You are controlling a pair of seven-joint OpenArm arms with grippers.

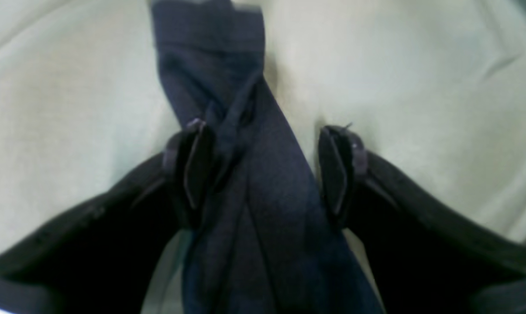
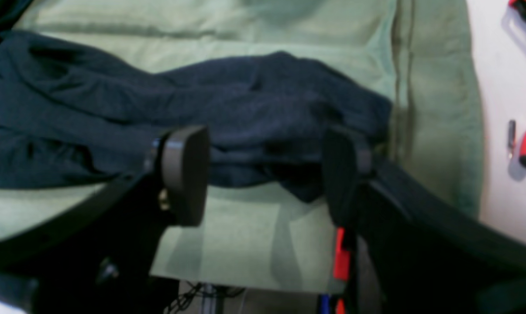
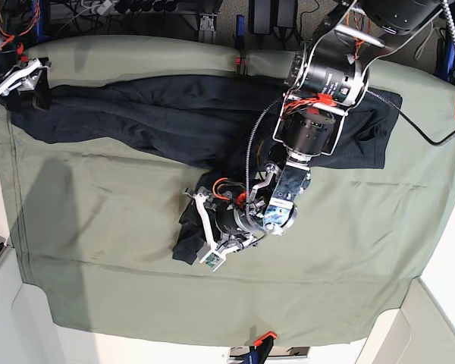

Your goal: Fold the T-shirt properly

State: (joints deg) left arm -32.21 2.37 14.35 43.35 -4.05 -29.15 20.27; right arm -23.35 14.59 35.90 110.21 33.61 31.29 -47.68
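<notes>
Here the left end effector (image 1: 263, 174) straddles the T-shirt (image 1: 245, 183), jaws spread.

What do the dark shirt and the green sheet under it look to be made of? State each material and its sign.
T-shirt: thin soft knit, matte charcoal; it bunches into limp folds and its sleeve twists like a cord.
Green sheet: probably woven cotton-like cloth, matte olive; it lies flat with shallow creases and a stitched hem.
</notes>
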